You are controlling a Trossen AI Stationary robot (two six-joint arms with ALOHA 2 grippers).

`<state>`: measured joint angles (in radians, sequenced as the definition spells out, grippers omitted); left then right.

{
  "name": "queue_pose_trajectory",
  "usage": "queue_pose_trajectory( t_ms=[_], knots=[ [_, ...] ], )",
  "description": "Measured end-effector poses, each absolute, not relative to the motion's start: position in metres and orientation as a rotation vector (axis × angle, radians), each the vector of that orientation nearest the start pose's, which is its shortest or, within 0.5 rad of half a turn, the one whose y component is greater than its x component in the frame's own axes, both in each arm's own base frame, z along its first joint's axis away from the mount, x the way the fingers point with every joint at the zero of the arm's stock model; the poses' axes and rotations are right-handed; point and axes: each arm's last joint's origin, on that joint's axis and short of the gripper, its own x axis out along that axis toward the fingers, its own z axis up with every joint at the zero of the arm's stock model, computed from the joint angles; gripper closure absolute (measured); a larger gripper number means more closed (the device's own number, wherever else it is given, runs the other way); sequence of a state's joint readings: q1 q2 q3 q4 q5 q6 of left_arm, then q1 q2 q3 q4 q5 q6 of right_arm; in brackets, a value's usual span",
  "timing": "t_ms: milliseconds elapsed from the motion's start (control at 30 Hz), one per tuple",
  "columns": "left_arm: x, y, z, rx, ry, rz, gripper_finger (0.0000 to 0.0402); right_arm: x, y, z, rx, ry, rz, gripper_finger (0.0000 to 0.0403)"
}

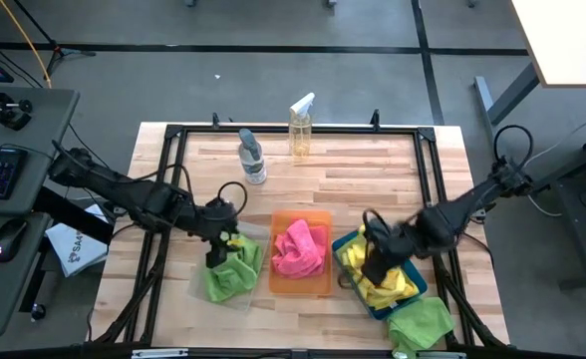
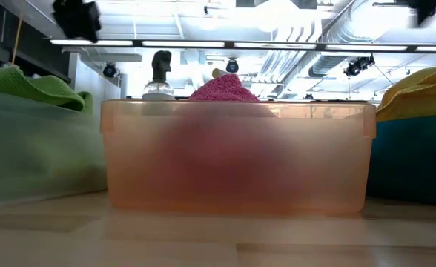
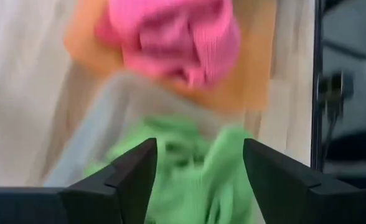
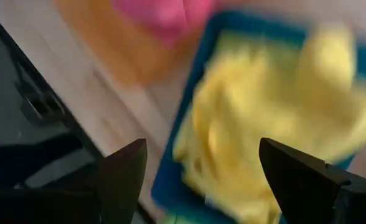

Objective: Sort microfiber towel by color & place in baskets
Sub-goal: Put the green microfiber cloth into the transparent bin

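Spreading wide with nothing between them, the left gripper (image 3: 198,171) is hanging over green towels (image 1: 231,274) in the clear basket (image 1: 199,287); the right gripper (image 4: 198,180), splayed wider, is hovering above yellow towels (image 1: 378,279) filling the teal basket (image 1: 413,291). Pink towels (image 1: 300,249) are sitting in the orange basket (image 1: 313,285).

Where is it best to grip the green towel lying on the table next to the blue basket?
Probably on the raised fold near the middle of the green towel, coming straight down from above. It lies loose and crumpled on the table beside the blue basket, so nothing blocks a top approach.
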<state>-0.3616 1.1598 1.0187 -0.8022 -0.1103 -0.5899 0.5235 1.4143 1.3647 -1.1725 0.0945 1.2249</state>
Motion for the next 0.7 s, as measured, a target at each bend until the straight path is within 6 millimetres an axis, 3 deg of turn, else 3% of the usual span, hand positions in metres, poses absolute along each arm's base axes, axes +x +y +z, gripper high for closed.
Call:
queue_pose_trajectory(
  t_ms=[167,400,500,700],
  knots=[
    [0.220,-0.076,0.292,-0.314,0.787,0.089,0.0172,0.196,0.168,0.287,0.854,1.364,-0.429,0.0096],
    [0.226,-0.076,0.286,-0.321,0.761,0.096,0.0172,0.153,0.219,0.229,1.213,1.526,-0.483,0.0096],
    [0.226,-0.073,0.286,-0.317,0.756,0.108,0.0172,0.139,0.225,0.210,1.305,1.546,-0.556,0.0096],
    [0.229,-0.066,0.286,-0.321,0.749,0.138,0.0172,0.126,0.218,0.187,1.263,1.570,-0.657,0.0096]
  ],
)
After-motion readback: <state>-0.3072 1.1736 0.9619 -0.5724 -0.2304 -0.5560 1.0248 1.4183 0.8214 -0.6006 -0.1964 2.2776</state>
